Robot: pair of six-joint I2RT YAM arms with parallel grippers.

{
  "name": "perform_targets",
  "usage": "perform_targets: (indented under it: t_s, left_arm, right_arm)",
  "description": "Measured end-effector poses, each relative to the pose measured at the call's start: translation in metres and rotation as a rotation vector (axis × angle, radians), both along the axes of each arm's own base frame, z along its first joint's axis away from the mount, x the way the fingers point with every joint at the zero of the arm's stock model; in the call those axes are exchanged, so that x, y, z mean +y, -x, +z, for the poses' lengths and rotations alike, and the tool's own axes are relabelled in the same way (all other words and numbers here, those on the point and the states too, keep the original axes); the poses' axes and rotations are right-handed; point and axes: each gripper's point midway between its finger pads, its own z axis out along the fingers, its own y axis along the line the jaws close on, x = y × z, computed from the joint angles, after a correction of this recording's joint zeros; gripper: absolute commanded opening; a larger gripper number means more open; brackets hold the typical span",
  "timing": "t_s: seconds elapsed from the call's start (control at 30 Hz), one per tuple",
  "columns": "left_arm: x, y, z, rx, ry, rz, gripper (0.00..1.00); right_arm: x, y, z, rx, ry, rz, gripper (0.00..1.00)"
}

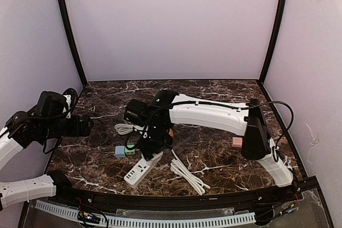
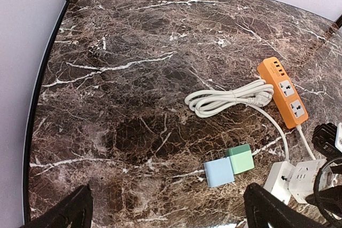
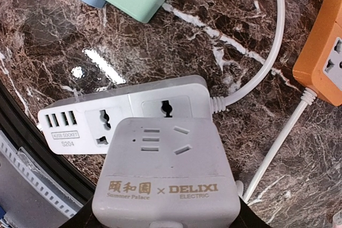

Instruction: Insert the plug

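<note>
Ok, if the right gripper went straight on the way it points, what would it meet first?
Probably the white power strip, near its right-hand socket; the DELIXI adapter it holds would touch first. Depth unclear.

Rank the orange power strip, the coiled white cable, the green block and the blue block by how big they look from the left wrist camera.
Largest: coiled white cable and orange power strip, similar spread, too close to rank.
Smallest: blue block and green block, alike; blue lies nearer the camera, so unsure.
</note>
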Motion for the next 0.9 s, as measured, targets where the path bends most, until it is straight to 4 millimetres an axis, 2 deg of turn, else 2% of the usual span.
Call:
perform_targets:
  t_s: [0.9]
  left_arm:
    - [-0.0002, -0.0001, -0.0004, 0.002, -0.001, -0.001, 0.99]
  right_arm:
    - [0.0021, -0.0034, -0.003, -0.024, 0.031, 0.105, 0.0]
